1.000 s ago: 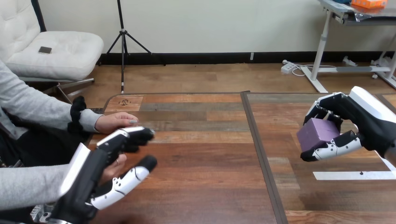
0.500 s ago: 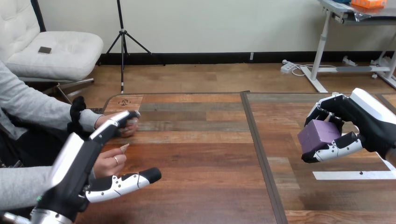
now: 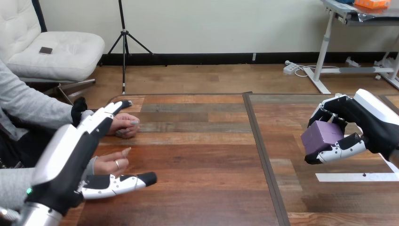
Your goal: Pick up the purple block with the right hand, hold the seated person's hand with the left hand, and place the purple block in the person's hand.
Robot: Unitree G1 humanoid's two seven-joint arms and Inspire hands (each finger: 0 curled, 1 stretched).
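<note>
The right robot hand (image 3: 371, 123) gripped the small purple cube-shaped block (image 3: 321, 136) between curled fingers and thumb, over the right side of the brown wooden worktop (image 3: 202, 155). At the near left, the left robot hand (image 3: 66, 157) was spread wide, fingers straight, beside the person's nearer hand (image 3: 112, 163).

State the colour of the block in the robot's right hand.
Purple; the head view shows the cube-shaped block in the right hand.
</note>
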